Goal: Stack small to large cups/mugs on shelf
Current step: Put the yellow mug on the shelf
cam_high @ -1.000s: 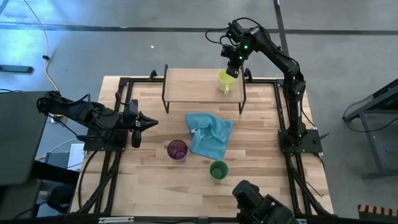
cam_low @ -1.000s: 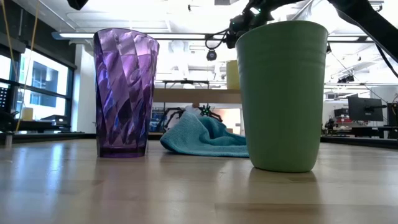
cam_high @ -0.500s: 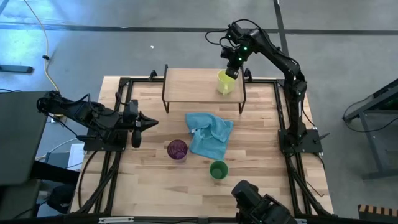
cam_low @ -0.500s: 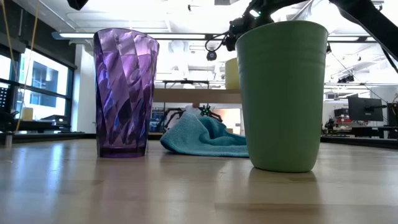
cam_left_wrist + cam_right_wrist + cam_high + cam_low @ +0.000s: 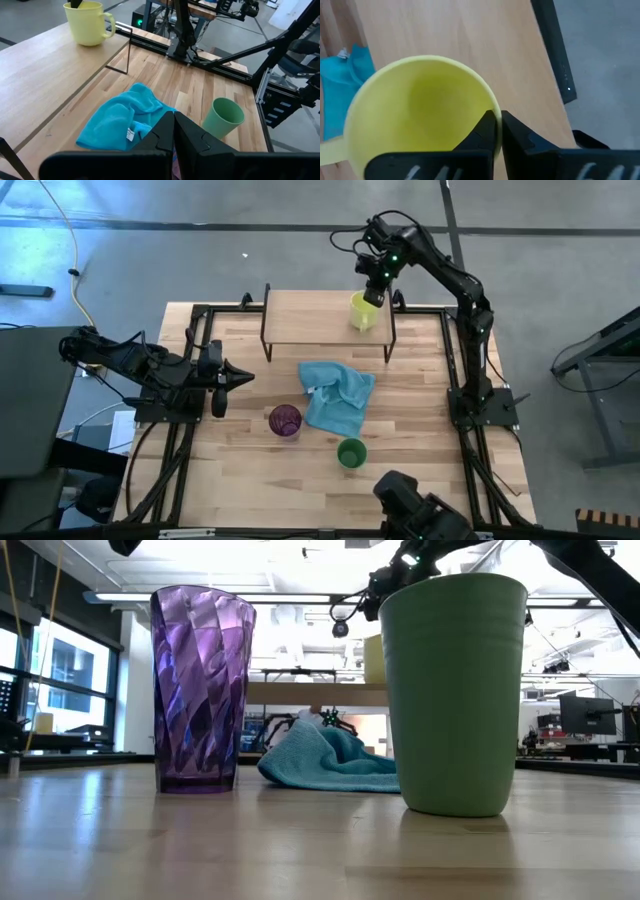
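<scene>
The yellow-green mug (image 5: 362, 311) stands upright on its base at the right end of the shelf's light wood top (image 5: 310, 320); it also shows in the left wrist view (image 5: 89, 22). My right gripper (image 5: 373, 292) is above the mug and shut on its rim. The purple tumbler (image 5: 285, 420) and the green cup (image 5: 351, 452) stand upright on the tabletop nearer the front. My left gripper (image 5: 243, 376) is shut and empty over the table's left side. My right gripper pinches the mug's wall at the rim (image 5: 492, 107), on the side away from the handle. One finger is inside the mug and one outside. The fingers come from above, pointing down. The mug stands upright with its base on the shelf top.
A light blue cloth (image 5: 338, 395) lies crumpled on the tabletop between the shelf and the two cups. The shelf's thin black legs (image 5: 390, 345) stand on the far part of the table. Black frame rails run along the table's left and right edges.
</scene>
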{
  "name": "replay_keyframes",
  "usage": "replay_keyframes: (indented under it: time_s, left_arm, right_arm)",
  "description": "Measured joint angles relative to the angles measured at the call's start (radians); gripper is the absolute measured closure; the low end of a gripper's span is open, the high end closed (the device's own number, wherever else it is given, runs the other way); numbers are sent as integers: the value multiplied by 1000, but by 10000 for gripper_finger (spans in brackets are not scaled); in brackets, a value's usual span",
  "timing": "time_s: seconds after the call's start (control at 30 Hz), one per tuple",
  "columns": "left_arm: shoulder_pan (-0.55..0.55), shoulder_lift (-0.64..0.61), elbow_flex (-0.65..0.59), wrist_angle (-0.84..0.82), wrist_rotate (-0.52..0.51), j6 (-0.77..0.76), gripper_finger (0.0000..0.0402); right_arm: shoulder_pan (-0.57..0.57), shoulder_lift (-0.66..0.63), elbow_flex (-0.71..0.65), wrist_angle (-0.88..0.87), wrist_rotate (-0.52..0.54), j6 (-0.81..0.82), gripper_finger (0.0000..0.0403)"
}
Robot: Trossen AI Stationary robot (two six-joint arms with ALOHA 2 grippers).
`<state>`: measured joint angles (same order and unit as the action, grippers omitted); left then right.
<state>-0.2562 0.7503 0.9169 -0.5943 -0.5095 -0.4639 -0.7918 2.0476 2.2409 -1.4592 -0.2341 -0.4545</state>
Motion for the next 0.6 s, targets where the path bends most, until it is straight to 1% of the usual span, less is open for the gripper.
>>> replay_keyframes:
  time_s: [0.13,0.6]
  left_arm:
    - [0,0,0,1,0,0,401]
    - [0,0,0,2,1,-2,401]
  right_arm:
    - [0,0,26,-11,25,-4,403]
    - [20,-1,15,-16,13,5,403]
